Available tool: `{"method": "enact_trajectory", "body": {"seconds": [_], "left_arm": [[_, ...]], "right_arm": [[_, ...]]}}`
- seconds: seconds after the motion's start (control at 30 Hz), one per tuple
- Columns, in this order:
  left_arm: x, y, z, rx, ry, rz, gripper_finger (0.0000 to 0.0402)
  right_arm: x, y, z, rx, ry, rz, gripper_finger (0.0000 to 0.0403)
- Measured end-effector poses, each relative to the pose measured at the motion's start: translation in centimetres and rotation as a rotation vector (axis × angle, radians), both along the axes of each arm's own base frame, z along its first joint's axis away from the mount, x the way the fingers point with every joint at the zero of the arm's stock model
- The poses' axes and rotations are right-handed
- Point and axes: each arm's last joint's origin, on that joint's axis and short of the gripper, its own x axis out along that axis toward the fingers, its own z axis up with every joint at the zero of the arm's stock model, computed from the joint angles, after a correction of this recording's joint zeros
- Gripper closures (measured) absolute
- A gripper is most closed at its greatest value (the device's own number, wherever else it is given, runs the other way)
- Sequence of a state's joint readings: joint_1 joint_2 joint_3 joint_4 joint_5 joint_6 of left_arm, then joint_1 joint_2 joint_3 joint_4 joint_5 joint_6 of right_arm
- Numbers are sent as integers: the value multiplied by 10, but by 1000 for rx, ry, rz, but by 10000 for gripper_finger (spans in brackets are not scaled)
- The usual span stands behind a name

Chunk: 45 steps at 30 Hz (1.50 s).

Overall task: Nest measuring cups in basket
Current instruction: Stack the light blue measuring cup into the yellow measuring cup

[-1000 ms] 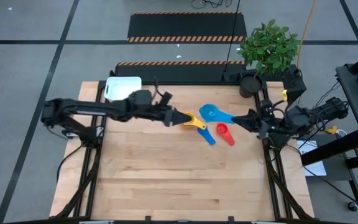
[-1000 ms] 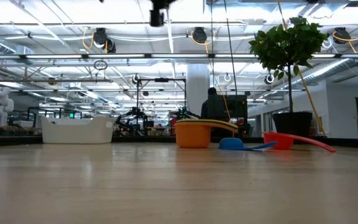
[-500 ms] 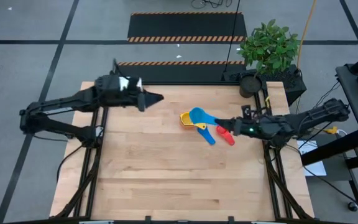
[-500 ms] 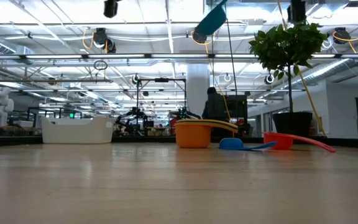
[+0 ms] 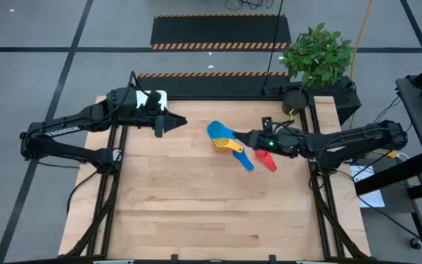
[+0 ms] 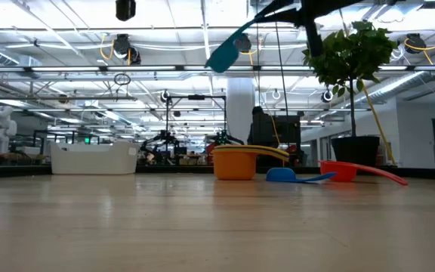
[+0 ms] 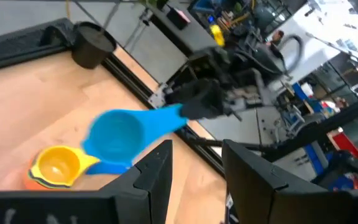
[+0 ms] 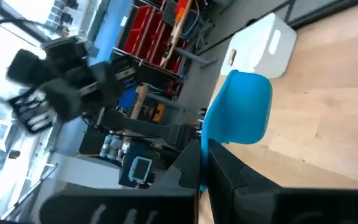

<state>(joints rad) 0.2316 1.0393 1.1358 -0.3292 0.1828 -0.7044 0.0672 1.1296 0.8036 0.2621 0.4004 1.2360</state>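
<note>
One light blue cup [image 5: 220,133] rides high above the surface, its handle pinched in the right gripper [image 5: 249,137] jaws, aimed toward the basket [image 5: 146,100] where the left gripper [image 5: 173,122] hovers, jaws parted and empty.

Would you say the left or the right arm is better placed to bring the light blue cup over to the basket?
Right, most likely. The right gripper already grips the light blue cup by its handle, lifted above the table. The left gripper hovers open and empty beside the basket, so it would first need a handover.
</note>
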Motion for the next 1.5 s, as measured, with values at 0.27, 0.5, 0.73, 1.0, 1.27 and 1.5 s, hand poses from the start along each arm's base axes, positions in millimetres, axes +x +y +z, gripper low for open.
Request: {"method": "enact_trajectory", "body": {"seconds": [0.27, 0.5, 0.73, 1.0, 1.27, 1.5], "left_arm": [[2, -10, -2, 26, 19, -52, 261], [4, -13, -3, 19, 26, -59, 261], [4, -13, -3, 18, 28, -59, 261], [4, -13, -3, 16, 28, -59, 261], [4, -12, -3, 21, 28, -49, 261], [4, -11, -3, 54, 30, -22, 261]], "right_arm": [[17, -24, -22, 62, 79, 27, 403], [25, -37, -40, 80, 146, 7, 403], [17, -39, -66, 135, 160, -26, 403], [-5, -40, -98, 194, 2, -165, 403], [-11, -37, -107, 221, -39, -178, 403], [-4, -29, -115, 239, -36, -151, 403]]}}
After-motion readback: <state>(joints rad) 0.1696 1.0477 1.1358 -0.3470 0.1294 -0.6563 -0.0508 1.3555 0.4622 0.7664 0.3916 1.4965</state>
